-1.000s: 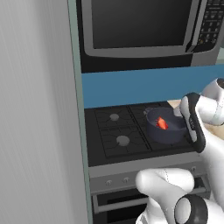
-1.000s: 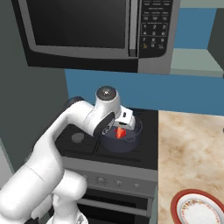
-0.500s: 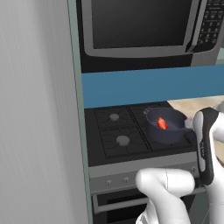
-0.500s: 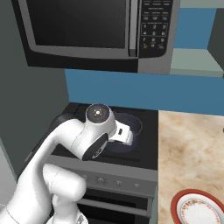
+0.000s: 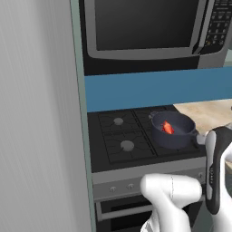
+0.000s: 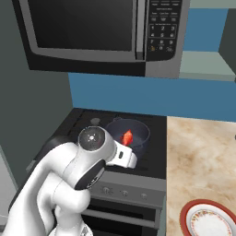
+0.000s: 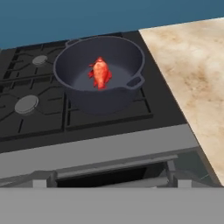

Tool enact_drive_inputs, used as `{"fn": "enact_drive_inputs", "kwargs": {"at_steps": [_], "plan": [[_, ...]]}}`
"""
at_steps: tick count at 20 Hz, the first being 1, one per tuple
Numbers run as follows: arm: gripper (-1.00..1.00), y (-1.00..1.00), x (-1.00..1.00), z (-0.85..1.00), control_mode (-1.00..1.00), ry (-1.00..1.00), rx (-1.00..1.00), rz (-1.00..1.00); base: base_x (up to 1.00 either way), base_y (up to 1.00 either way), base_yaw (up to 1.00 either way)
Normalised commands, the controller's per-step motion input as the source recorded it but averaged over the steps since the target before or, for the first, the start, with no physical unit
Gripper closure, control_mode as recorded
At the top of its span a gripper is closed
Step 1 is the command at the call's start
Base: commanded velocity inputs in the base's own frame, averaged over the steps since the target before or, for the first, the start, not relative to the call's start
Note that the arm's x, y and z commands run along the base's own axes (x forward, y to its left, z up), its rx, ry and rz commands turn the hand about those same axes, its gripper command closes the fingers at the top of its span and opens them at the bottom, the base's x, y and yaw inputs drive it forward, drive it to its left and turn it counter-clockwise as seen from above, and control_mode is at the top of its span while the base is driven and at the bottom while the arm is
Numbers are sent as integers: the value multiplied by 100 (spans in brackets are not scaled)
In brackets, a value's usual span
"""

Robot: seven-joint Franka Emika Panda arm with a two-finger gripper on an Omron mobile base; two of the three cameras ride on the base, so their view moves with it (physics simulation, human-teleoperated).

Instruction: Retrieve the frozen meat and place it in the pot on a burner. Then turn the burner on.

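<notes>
Frozen meat (image 7: 100,73) lying inside the pot (image 7: 99,85) on the front right burner (image 7: 109,111); likely stiff, light, slick. Placement done; knob panel (image 6: 125,192) next, better pinched across. Hand fingers spread, empty.

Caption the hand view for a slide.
Frozen meat lies inside the pot on a stove burner, beside the marble counter.

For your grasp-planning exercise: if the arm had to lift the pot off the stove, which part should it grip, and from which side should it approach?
Probably the pot's side handle nearest the counter: it juts clear of the wall as a small loop. Approach from above on that side, one finger inside the loop. The frozen meat lies at the centre, out of the way.
</notes>
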Motion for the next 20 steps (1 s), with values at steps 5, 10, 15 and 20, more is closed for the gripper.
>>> {"fn": "enact_drive_inputs", "kwargs": {"at_steps": [5,10,15,20], "plan": [[-100,0,-15,-2,-100,1,-1,-3,0,0,0],[-100,0,0,0,-100,0,0,0,0,0,0],[-100,0,-3,0,-100,0,0,0,0,0,0],[-100,0,-8,0,-100,-1,0,-1,0,0,0]]}}
